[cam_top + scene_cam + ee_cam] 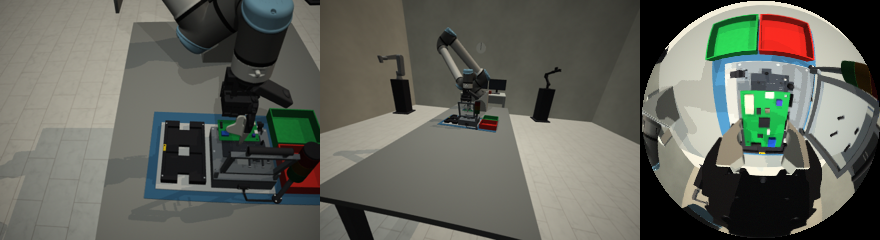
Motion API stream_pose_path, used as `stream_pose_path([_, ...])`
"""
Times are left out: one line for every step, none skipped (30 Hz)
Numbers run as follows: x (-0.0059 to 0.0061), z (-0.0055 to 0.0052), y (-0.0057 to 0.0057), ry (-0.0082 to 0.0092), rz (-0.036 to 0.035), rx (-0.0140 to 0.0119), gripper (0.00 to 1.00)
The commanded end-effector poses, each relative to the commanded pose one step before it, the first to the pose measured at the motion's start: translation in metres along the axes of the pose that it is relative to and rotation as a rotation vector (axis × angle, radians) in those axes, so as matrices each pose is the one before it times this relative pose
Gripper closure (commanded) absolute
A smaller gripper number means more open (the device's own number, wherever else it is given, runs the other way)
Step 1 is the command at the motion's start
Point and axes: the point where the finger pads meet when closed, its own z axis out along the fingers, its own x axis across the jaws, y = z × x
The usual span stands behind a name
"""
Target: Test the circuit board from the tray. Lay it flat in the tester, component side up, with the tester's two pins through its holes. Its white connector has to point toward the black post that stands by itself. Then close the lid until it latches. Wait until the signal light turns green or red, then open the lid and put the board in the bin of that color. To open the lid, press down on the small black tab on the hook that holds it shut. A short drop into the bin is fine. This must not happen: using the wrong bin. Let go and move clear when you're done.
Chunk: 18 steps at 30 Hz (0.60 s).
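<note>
Wall clock (481,47) behind, dark monitor (497,84).
</note>
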Motion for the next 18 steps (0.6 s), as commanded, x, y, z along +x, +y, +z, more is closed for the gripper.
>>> stream_pose_path([0.00964, -0.00245, -0.01940, -0.00111, 0.00545, -0.00154, 0.61])
stream_pose_path([0.00050, -0.00012, -0.00146, 0.00000, 0.00000, 0.00010, 0.61])
stream_pose_path([0.00039, -0.00009, -0.00115, 0.00000, 0.00000, 0.00009, 0.61])
stream_pose_path([0.00029, -0.00007, -0.00086, 0.00000, 0.00000, 0.00007, 0.61])
stream_pose_path([0.00000, 0.00000, 0.00000, 0.00000, 0.00000, 0.00000, 0.61])
stream_pose_path([0.00000, 0.00000, 0.00000, 0.00000, 0.00000, 0.00000, 0.61])
stream_pose_path([0.00020, -0.00005, -0.00064, 0.00000, 0.00000, 0.00017, 0.61])
stream_pose_path([0.00013, -0.00003, -0.00038, 0.00000, 0.00000, 0.00003, 0.61])
stream_pose_path([0.00007, -0.00002, -0.00021, 0.00000, 0.00000, 0.00003, 0.61])
stream_pose_path([0.00003, -0.00001, -0.00008, 0.00000, 0.00000, 0.00003, 0.61])
stream_pose_path([0.00012, -0.00022, 0.00018, 0.00036, 0.00032, 0.00003, 0.61])
stream_pose_path([0.00011, -0.00009, 0.00033, 0.00015, 0.00056, 0.00001, 0.61])
stream_pose_path([-0.00044, 0.00013, 0.00012, -0.00043, 0.00000, 0.00000, 0.61])
stream_pose_path([-0.00051, 0.00017, 0.00003, -0.00049, -0.00015, -0.00001, 0.61])
stream_pose_path([-0.00037, 0.00014, 0.00001, -0.00031, -0.00007, 0.00000, 0.61])
stream_pose_path([-0.00026, 0.00011, -0.00001, -0.00023, -0.00028, 0.00000, 0.61])
stream_pose_path([-0.00013, 0.00006, -0.00001, -0.00010, -0.00020, 0.00000, 0.61])
stream_pose_path([0.00000, 0.00001, 0.00001, 0.00002, -0.00010, 0.00000, 0.61])
